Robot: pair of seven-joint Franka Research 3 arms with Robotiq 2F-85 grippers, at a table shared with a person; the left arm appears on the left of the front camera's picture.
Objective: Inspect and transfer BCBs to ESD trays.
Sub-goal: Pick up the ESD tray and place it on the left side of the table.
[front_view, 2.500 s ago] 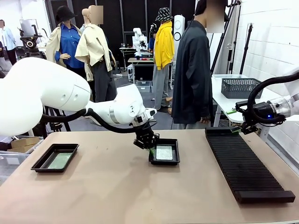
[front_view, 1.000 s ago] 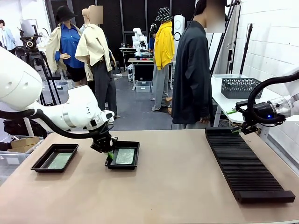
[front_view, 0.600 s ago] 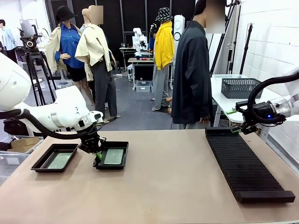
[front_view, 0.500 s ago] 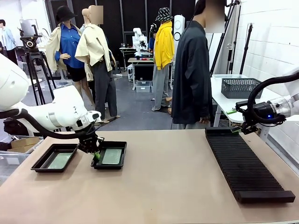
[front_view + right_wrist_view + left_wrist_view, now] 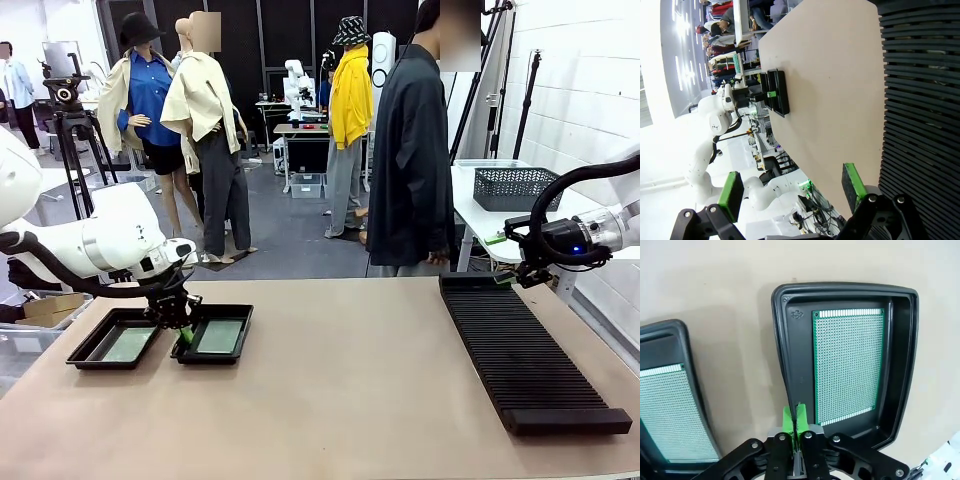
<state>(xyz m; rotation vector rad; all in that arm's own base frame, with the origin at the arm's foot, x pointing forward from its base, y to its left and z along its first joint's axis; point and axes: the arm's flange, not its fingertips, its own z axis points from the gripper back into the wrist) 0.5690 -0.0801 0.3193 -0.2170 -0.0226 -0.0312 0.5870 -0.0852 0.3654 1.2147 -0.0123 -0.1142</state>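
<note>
Front view: the left gripper (image 5: 182, 325) pinches the left rim of the right ESD tray (image 5: 232, 348), just beside the left tray (image 5: 90, 352).

Left wrist view: its fingers (image 5: 788, 419) clamp that rim; a BCB (image 5: 849, 365) lies inside.

Right wrist view: the right gripper (image 5: 792, 192) hangs spread and empty over the rack (image 5: 922, 95).

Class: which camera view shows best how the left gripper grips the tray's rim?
The left wrist view: the left gripper is shut on the rim of the tray, seen close up. In the front view the grip is small and partly hidden by the wrist. In the right wrist view it is tiny and far off.
</note>
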